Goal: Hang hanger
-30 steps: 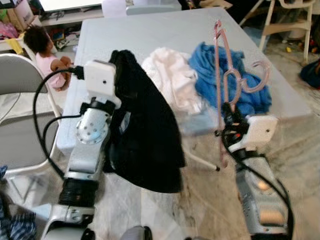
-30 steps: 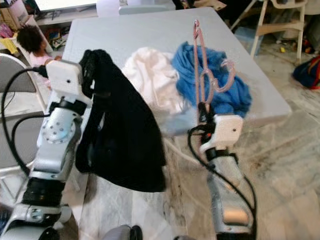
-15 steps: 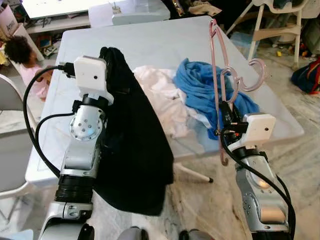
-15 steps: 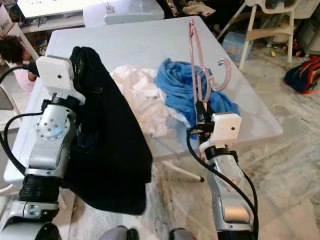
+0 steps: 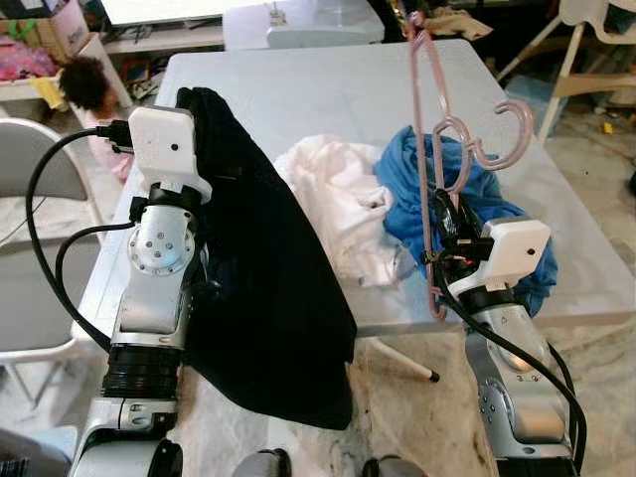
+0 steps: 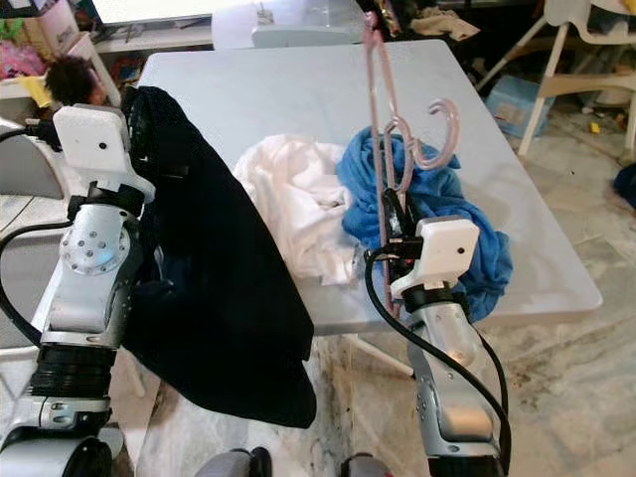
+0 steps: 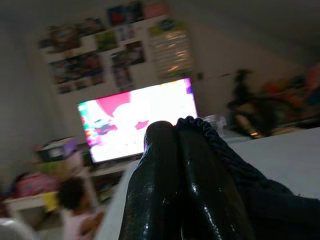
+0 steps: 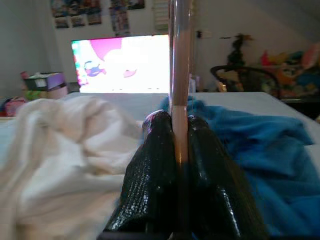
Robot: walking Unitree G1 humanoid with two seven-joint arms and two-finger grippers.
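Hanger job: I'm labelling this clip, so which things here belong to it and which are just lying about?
In the job:
pink hanger, clamped by right gripper
black garment, clamped by left gripper

Lying about:
white cloth
blue cloth
table
chair

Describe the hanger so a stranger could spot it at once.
Start at the grey table with its white and blue clothes. At its near edge the right hand pinches a thin pink hanger, standing on end above the blue heap, its hook curling right.
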